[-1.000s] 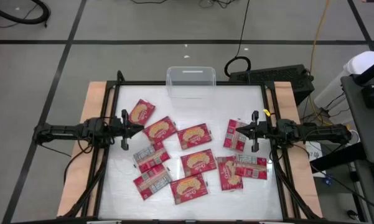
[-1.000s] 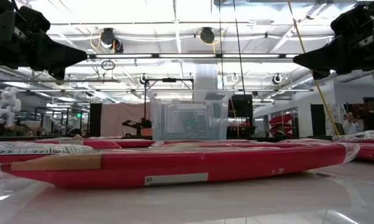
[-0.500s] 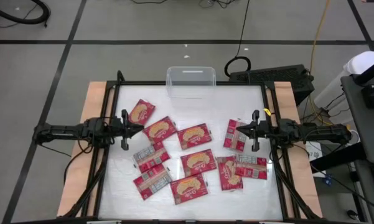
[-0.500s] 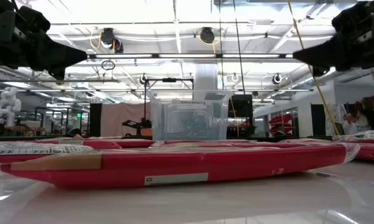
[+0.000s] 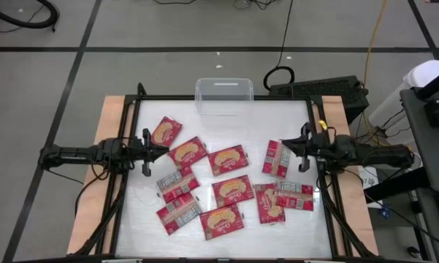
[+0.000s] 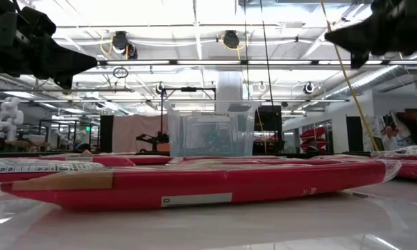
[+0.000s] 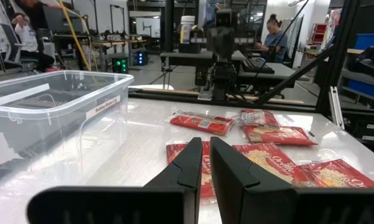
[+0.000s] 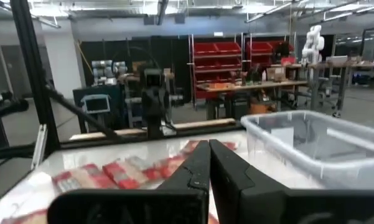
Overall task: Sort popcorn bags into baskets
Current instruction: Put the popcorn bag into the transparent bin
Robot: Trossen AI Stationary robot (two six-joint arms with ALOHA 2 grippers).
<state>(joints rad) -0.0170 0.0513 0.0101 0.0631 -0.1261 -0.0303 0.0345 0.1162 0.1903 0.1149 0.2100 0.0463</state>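
Observation:
Several red popcorn bags (image 5: 228,159) lie flat and scattered on the white table (image 5: 292,117), some picture side up, some label side up; they also show in the low view (image 6: 194,184). The clear plastic bin (image 5: 224,95) stands at the middle of the far edge, with nothing in it that I can see. My left gripper (image 5: 166,151) is shut and hovers above the table at the left, beside a bag (image 5: 188,152). My right gripper (image 5: 284,144) is shut and hovers above a bag (image 5: 276,158) at the right. Both stand high in the low view, the left (image 6: 90,62) and the right (image 6: 331,32).
A black frame (image 5: 204,98) borders the table, with wooden strips at the left and right sides. The bin also shows in the left wrist view (image 7: 50,106) and the right wrist view (image 8: 317,140). People sit in the room beyond the table (image 7: 277,37).
My right gripper has gone up and a little toward the table's far edge, still shut. The bags have stayed where they were.

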